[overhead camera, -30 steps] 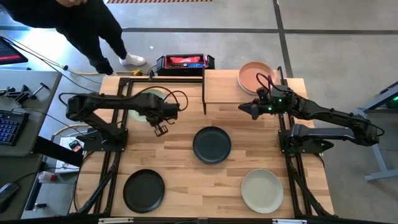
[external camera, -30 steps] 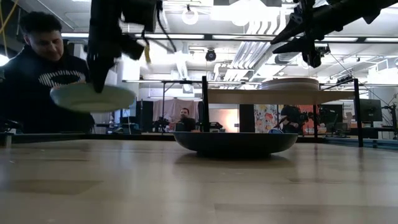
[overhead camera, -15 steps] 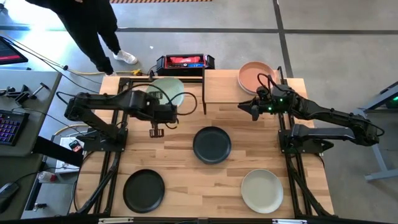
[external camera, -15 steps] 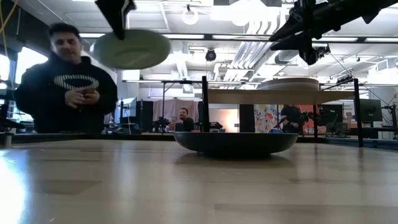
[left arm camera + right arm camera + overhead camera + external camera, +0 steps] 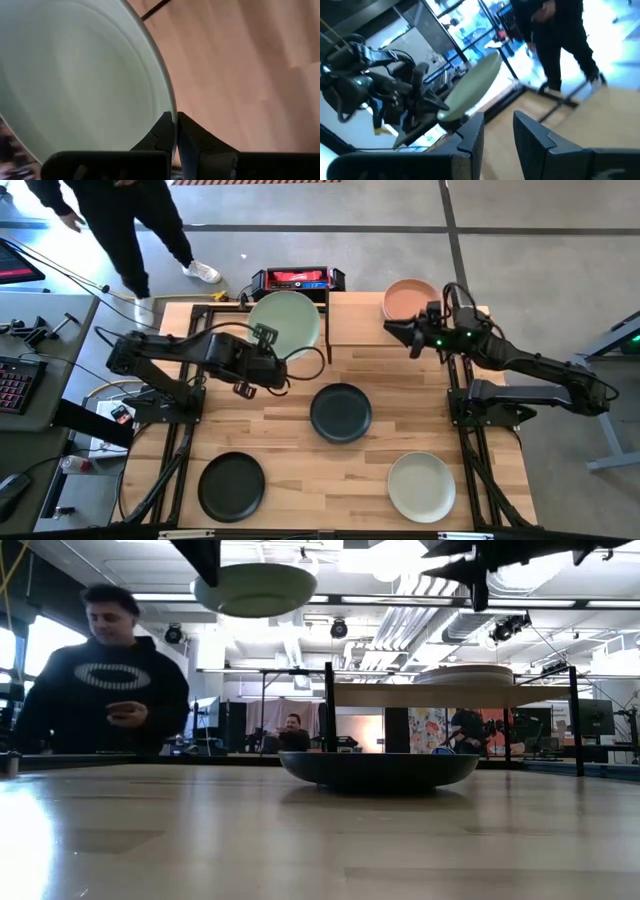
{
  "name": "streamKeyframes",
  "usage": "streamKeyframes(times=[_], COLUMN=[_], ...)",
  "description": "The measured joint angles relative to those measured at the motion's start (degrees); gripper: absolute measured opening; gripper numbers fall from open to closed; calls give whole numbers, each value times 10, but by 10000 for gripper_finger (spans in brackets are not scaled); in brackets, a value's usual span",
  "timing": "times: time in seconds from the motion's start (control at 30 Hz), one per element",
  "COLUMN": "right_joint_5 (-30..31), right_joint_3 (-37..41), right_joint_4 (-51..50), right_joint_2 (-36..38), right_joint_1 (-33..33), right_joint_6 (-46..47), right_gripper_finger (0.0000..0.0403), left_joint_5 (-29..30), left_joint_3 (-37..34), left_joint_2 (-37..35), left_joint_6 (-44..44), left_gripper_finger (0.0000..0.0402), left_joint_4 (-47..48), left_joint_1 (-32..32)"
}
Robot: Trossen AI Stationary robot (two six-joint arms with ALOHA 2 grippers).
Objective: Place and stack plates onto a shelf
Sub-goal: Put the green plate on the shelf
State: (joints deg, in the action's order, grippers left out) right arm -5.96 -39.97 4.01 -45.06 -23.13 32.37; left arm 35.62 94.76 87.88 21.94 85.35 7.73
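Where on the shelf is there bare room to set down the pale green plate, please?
The shelf is bare on its left half, bordered by the centre post and the peach plate. The right end is taken by that plate.

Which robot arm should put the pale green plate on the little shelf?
The left. Its claw is shut on the round pale green plate, held high beside the small light-wood shelf. The right claw is empty.

No text, label, brand, number or sign can be read. The red-and-black box (image 5: pixel 297 280) carries a pale mark too small to make out, and the person's dark top (image 5: pixel 100 690) bears a white oval ring design without letters.
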Motion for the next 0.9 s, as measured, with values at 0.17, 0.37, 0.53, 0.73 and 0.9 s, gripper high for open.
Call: streamKeyframes(times=[0.17, 0.37, 0.53, 0.73, 0.9], right_joint_5=[-1, 0, 60, 99, 93], right_joint_3=[-43, -108, -197, -296, -337], right_joint_4=[0, -27, -131, -261, -276], right_joint_2=[0, -13, -72, -164, -234], right_joint_1=[-2, -1, -1, -1, 0], right_joint_6=[-93, -174, -203, -175, -144], right_gripper_finger=[87, 93, 128, 157, 154], left_joint_5=[65, 122, 157, 191, 202], left_joint_3=[0, 0, 0, 0, 0], left_joint_2=[17, 33, 53, 78, 90], left_joint_6=[44, 99, 164, 203, 203], left_gripper_finger=[1, 1, 1, 1, 1], left_joint_4=[-4, -15, -17, -25, -32], left_joint_1=[2, 2, 2, 2, 2])
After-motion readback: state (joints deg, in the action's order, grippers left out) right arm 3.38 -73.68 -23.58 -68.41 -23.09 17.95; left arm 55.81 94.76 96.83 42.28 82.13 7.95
